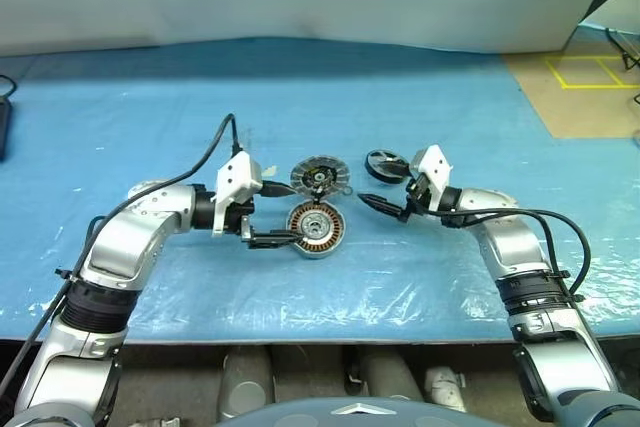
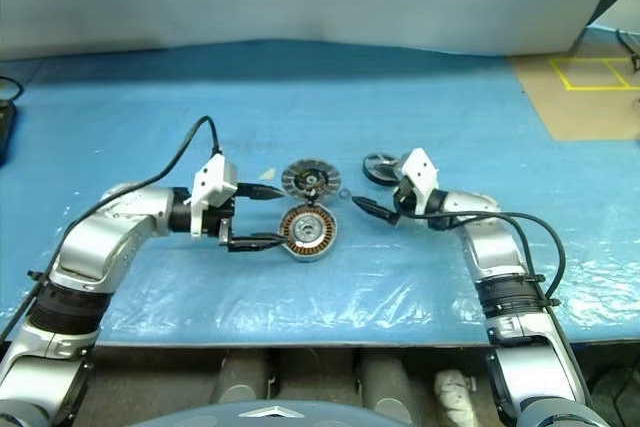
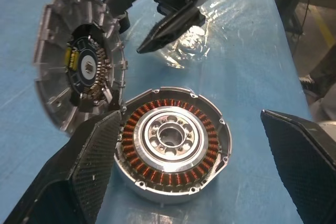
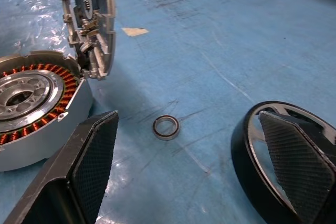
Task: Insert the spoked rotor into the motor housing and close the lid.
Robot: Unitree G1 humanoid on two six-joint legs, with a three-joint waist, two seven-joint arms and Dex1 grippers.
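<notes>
Left wrist view | left gripper [image 3: 191, 171] wide (empty) — motor housing [image 3: 170, 142] between | right gripper [image 4: 197, 163] wide, empty

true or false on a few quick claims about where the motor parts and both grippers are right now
1. The spoked rotor is already seated in the motor housing. False: it lies on the blue table, off to the housing's right.
2. The lid stands on edge, just behind the housing. True.
3. The left gripper is clamped on the lid. False: it is open, one finger by the lid and one by the housing.
4. The right gripper is open and holds nothing. True.
5. A small loose ring lies on the table between the housing and the rotor. True.
</notes>
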